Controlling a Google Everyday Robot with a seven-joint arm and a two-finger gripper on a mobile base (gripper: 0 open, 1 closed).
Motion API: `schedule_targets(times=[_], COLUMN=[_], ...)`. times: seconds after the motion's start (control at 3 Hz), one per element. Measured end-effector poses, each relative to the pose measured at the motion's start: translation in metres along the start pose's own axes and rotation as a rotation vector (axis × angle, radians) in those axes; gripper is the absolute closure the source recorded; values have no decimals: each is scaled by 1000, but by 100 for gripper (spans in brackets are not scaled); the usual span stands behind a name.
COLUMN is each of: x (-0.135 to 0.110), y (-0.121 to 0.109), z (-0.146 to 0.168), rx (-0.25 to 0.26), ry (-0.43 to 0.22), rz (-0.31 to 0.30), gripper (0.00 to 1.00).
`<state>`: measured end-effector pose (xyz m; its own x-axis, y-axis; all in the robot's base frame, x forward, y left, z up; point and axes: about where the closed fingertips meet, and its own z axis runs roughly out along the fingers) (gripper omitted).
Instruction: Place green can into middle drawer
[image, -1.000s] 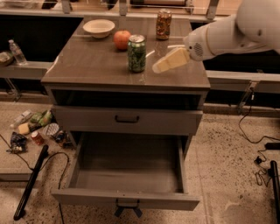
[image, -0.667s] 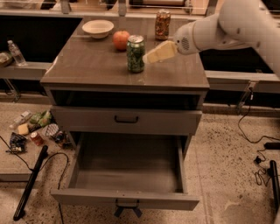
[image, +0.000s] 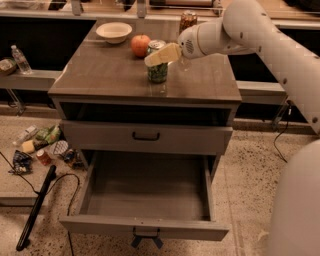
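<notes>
The green can (image: 158, 71) stands upright on the grey cabinet top (image: 100, 75), near its middle. My gripper (image: 161, 55) reaches in from the right on the white arm (image: 250, 30) and overlaps the can's upper part and silver rim. The can still stands on the cabinet top. The middle drawer (image: 145, 227) is pulled wide open low at the front, its deep box interior (image: 147, 187) holds nothing, and its dark handle (image: 145, 239) hangs below the front panel.
A closed grey drawer front with a black bar handle (image: 146, 136) sits above the open drawer. A white bowl (image: 114, 31), a red apple (image: 141, 45) and an orange-brown can (image: 187, 21) stand at the back of the top. Litter (image: 40, 147) and a black cable (image: 35, 210) lie on the floor at left.
My gripper has moved left, from beside the can's right side to over its upper part. The can and the drawers have not moved.
</notes>
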<state>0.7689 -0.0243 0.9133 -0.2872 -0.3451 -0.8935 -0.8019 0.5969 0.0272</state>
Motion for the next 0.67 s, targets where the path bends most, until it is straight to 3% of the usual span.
schedule_targets(times=[0.33, 0.67], x=[-1, 1], y=[7, 9], z=[31, 41], rx=[-51, -68], ry=[-6, -4], rz=[15, 23], gripper=[23, 46])
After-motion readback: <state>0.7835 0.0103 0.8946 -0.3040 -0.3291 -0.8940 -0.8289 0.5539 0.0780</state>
